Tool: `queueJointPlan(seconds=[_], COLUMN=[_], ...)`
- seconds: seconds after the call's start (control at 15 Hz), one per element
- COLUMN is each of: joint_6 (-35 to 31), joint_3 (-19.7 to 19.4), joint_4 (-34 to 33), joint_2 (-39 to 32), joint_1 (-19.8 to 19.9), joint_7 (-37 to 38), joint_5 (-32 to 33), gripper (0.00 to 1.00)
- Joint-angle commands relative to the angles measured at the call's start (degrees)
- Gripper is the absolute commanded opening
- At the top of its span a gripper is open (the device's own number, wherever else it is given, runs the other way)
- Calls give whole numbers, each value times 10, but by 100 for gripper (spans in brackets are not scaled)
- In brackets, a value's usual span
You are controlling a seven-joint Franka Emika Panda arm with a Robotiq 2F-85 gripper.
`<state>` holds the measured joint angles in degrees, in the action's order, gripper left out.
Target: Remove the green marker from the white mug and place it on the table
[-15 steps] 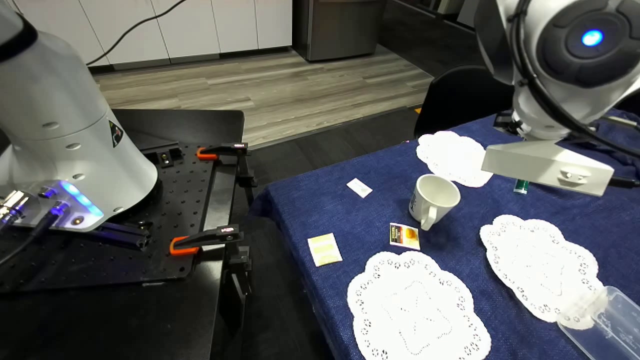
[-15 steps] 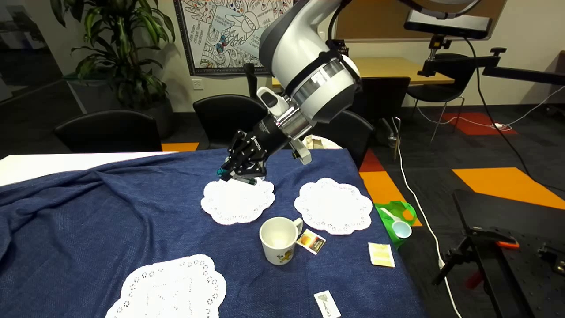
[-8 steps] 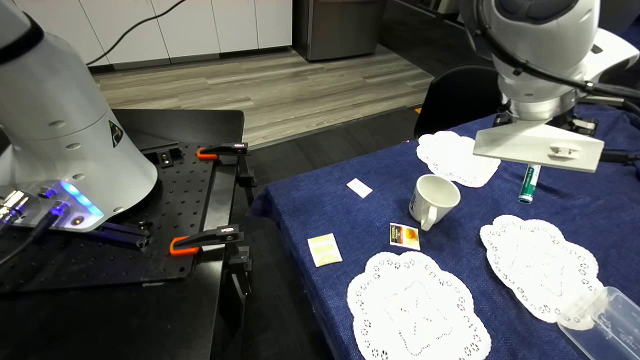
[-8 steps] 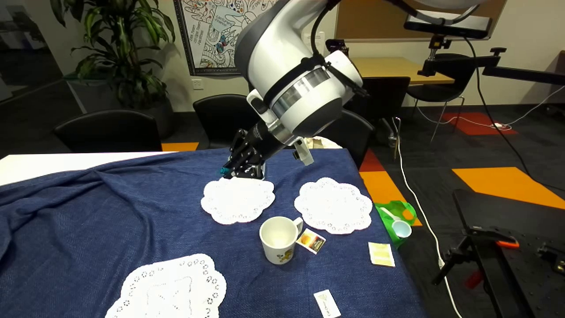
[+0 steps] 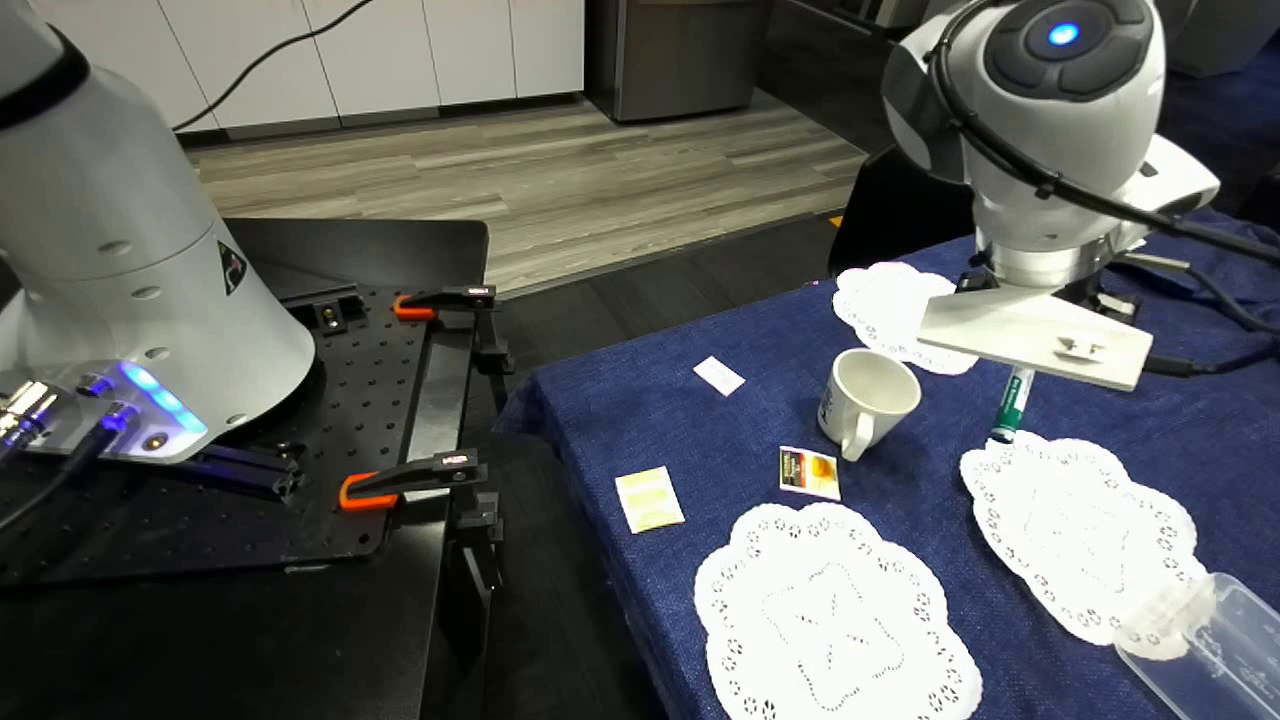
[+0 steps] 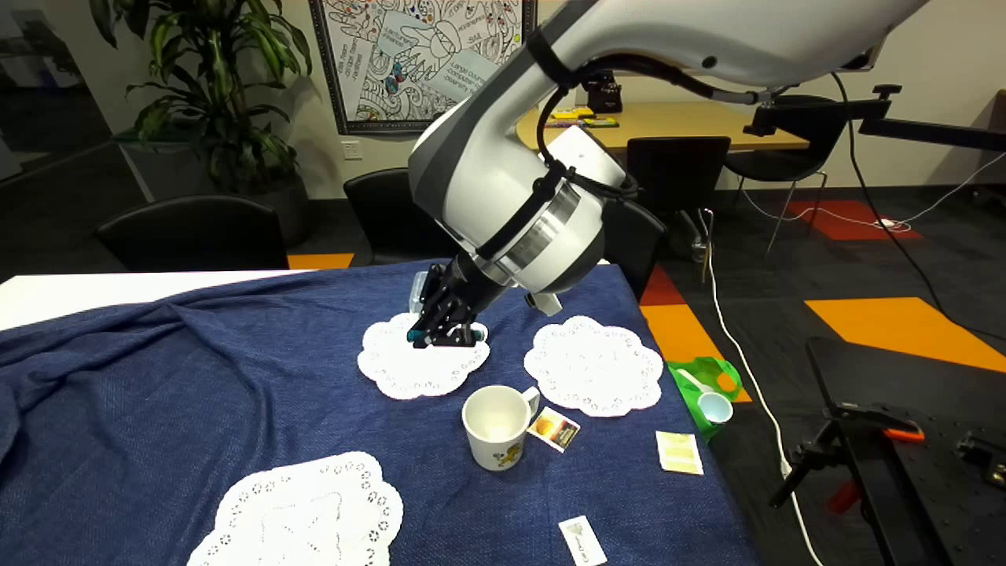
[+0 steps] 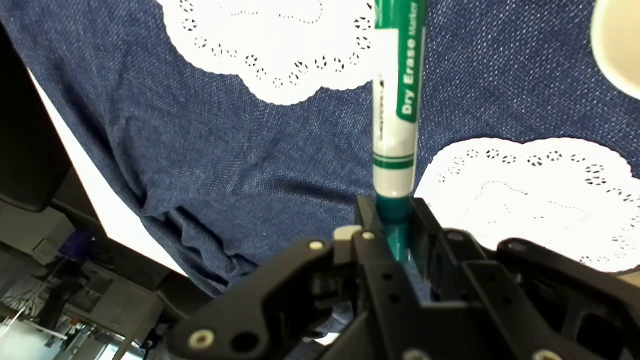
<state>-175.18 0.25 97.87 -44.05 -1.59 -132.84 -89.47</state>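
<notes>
Slantwise, the claw [image 7: 394,215] holds the marker [image 7: 395,115], seemingly aloft.

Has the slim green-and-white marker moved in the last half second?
Yes. In an exterior view, the marker has shifted left and down the picture, closer to the round white ceramic mug, which hasn't moved.

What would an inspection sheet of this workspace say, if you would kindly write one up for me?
Surface: table, draped in navy, wrinkled in places.
Job's things: green marker, out of the white mug; mug upright, no marker visible inside.
Clutter: three lace doilies, three small packets, a clear plastic bottle.
End effector: closed on the marker near its teal end; clearance below unclear.
Cables: black cable strapped along the arm; white cable beside the table.
Surroundings: black chairs and a potted plant.
</notes>
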Motion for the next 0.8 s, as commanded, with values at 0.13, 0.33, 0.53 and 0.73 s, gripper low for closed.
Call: queueJointPlan(seconds=[0.13, 0.33, 0.53, 0.73], joint_6=[-2, 0, -8, -15], joint_3=[-40, -58, -66, -54], joint_4=[-10, -14, -13, -3], joint_2=[-31, -37, -30, -6], joint_1=[-28, -41, -49, -44], joint_7=[141, 188, 204, 177], joint_5=[113, 155, 171, 157], gripper=[53, 74, 97, 100])
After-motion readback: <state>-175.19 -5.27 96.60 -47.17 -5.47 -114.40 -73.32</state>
